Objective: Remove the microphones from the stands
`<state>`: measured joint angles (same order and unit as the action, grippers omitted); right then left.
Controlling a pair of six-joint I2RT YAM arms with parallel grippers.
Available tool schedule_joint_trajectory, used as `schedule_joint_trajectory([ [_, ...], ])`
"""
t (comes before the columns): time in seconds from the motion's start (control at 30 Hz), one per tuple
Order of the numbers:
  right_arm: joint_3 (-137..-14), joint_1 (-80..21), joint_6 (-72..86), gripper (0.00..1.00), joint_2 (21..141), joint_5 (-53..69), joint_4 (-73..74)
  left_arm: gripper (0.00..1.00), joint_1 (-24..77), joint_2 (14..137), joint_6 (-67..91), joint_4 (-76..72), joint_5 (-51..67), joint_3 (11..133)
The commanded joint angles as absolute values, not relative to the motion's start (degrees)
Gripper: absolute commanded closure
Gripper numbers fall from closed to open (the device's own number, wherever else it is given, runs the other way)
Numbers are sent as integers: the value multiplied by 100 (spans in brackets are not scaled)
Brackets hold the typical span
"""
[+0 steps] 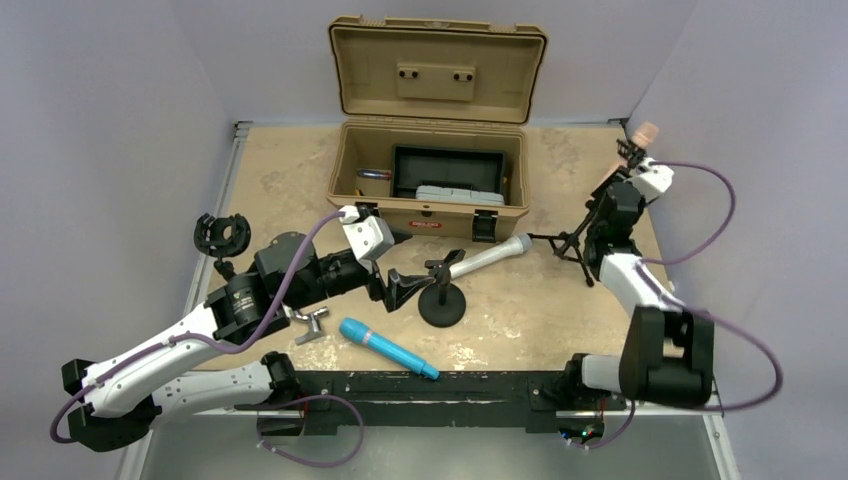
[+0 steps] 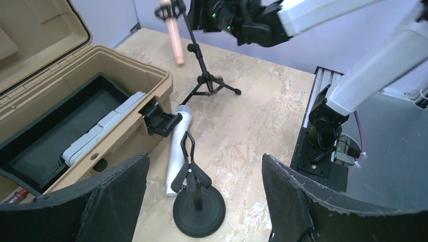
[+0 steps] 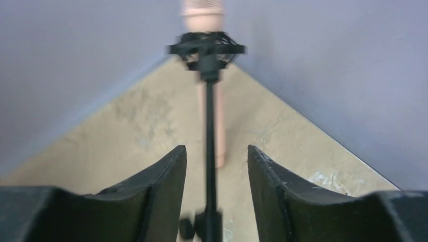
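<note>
The right claw [image 3: 216,157] is open, its fingertips just short of the pole of the tripod stand [image 3: 210,121], not gripping it. The pink microphone [image 3: 203,12] sits clipped at the stand's top, ahead of and above this claw. The left claw [image 2: 204,160] gapes wide, with a round-base stand [image 2: 198,209] just ahead of it.

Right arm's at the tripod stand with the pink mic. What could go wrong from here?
1. The right gripper is open just short of the pole of the tripod stand, not clamping it; tugging the pink microphone could tip the stand.
2. The microphone sits close to the corner walls, leaving little pulling room.
3. The left gripper hovers open over the round-base stand, likely too far to help.
</note>
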<state>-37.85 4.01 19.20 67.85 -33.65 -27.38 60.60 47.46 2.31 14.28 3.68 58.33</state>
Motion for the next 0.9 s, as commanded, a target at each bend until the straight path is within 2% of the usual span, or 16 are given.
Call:
schedule_joint_trajectory([
  [0.0,-4165,564,1163,63,7841,-1686,-4231,21,6117,4583,67,1214,282,5815],
  [0.1,-4494,673,1186,62,8355,-1188,-4220,21,6117,4575,35,1239,182,5824],
  [0.13,-4565,715,1289,58,8474,-1242,-4141,21,6117,4574,27,1242,183,5827],
  [0.2,-4667,784,1517,44,8645,-1588,-3885,21,6117,4571,26,1250,193,5844],
  [0.27,-4874,826,1707,36,8870,-1791,-3514,21,6117,4559,26,1280,222,5868],
  [0.43,-5113,960,1838,25,9129,-2426,-3352,21,6117,4565,75,1266,332,5870],
  [0.7,-6863,1301,2243,26,10650,-2362,-2023,21,6117,4593,125,1275,467,5907],
  [0.87,-7612,1472,2198,37,11320,-2063,-1745,21,6117,4547,97,1281,447,5907],
])
